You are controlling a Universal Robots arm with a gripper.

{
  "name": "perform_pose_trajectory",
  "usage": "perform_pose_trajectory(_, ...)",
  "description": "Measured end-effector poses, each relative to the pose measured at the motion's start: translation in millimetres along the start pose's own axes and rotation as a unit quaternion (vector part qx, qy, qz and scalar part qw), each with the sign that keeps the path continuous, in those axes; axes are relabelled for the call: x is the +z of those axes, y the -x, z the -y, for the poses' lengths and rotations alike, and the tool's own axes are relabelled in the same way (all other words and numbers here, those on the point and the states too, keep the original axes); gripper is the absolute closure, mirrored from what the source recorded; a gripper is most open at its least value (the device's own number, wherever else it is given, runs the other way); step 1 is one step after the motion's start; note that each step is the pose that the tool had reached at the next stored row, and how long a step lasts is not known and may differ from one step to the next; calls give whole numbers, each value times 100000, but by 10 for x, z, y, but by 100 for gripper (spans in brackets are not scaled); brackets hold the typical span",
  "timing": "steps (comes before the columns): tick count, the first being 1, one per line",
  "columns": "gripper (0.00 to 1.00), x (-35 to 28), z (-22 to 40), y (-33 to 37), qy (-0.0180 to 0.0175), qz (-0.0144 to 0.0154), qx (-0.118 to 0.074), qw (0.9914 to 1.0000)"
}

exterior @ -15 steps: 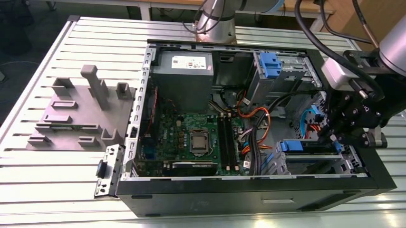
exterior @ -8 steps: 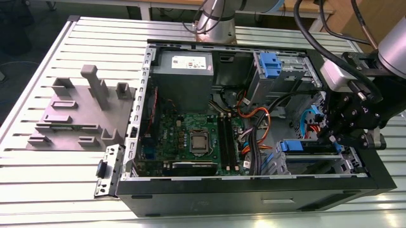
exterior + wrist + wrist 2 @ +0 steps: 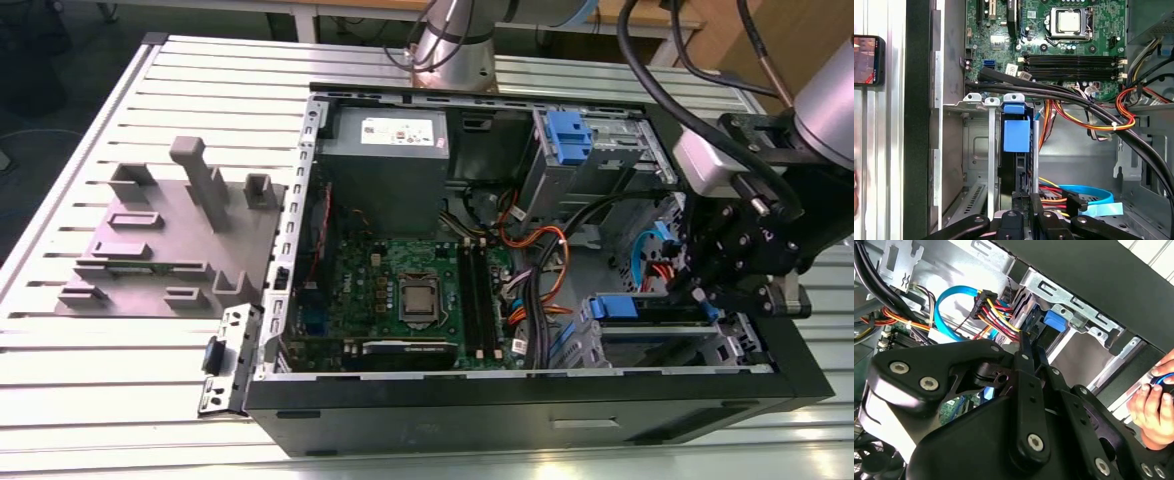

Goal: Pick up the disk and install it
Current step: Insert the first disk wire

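The disk (image 3: 1016, 150) is being pressed edge-on into the bay (image 3: 979, 150) of the computer case (image 3: 534, 410), gripped by the closed tool (image 3: 1021, 200); seating appears underway.

We see a counter (image 3: 80, 340) of pale metal, its top ribbed with long parallel slats running across the exterior view. On it lies an open black computer case (image 3: 534, 410), resting on its side with the interior facing up, taking up the middle and the exterior view's right of the surface. Just beside the case, toward the exterior view's left, a grey moulded fixture (image 3: 160, 240) with upright posts and shallow pockets lies flat on the slats. The robot arm's base (image 3: 451, 50) stands on the counter at the far edge, behind the case. In the first wrist view, a phone (image 3: 868, 60) lies on the slats beside the case wall.
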State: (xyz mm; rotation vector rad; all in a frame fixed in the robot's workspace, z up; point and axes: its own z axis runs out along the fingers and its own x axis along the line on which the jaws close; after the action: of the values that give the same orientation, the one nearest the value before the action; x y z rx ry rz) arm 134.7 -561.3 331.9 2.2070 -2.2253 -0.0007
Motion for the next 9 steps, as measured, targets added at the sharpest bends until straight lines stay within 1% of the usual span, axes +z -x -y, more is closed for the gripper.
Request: perform_pose_trajectory(9,82,46,1,-10,0,23,-3,100000)
